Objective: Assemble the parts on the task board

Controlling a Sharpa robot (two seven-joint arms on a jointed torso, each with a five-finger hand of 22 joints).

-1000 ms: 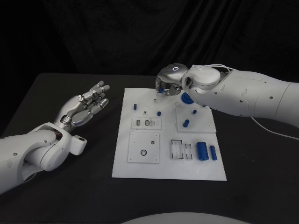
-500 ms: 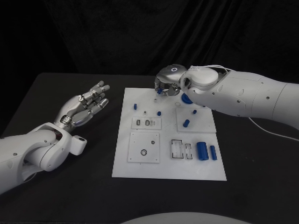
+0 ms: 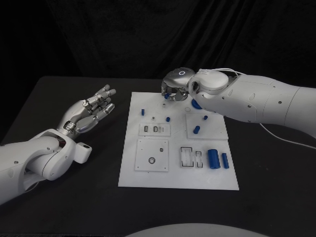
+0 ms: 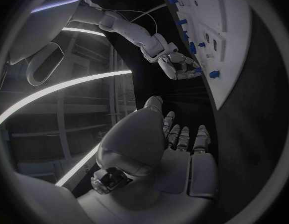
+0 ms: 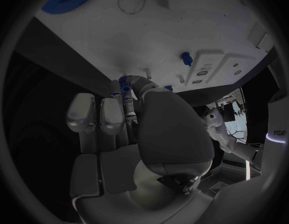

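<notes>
The white task board [image 3: 174, 174] lies in the middle of the black table. My right hand [image 3: 174, 91] hovers over the board's far edge and pinches a small blue part [image 5: 125, 86] between thumb and a finger; the left wrist view shows this hand [image 4: 177, 66] too. A blue gear [image 3: 197, 104] sits just right of it, partly hidden by the arm. Small blue pegs [image 3: 143, 112] [image 3: 168, 119] [image 3: 197, 130] stand on the board. Two blue cylinders [image 3: 214, 159] [image 3: 225, 161] lie near its right front. My left hand [image 3: 93, 111] floats left of the board, fingers spread, holding nothing.
Rectangular inset plates with slots [image 3: 154, 130] [image 3: 152, 155] occupy the board's left half, and a slotted recess [image 3: 191, 158] sits beside the cylinders. Bare black table [image 3: 72, 197] surrounds the board on all sides.
My right hand has shifted a little to the left over the board's far edge, the small blue part still in it. The left arm has not moved.
</notes>
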